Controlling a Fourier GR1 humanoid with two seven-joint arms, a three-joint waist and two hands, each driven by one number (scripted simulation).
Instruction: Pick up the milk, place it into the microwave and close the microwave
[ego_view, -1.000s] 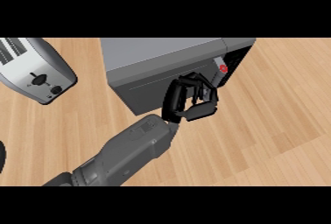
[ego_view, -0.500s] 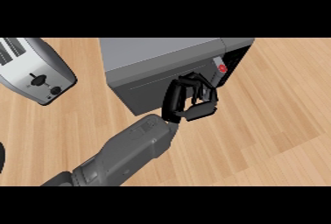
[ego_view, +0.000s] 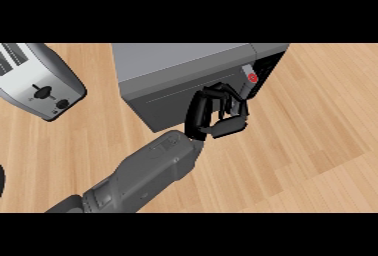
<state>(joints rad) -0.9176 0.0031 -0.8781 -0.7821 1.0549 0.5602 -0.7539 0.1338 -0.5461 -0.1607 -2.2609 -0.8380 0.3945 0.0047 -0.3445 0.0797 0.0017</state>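
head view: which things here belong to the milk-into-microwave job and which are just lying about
Part of the job:
- microwave, its door nearly shut
- robot hand, fingers curled at the door's front
- milk: not visible, so its place cannot be told

Just lying about:
- toaster, on the wooden counter left of the microwave

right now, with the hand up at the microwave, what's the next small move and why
Probably push the door in toward the microwave until it sits flush. The left hand, fingers curled, is against the door's free edge, and the door looks not quite shut. No milk is visible outside.
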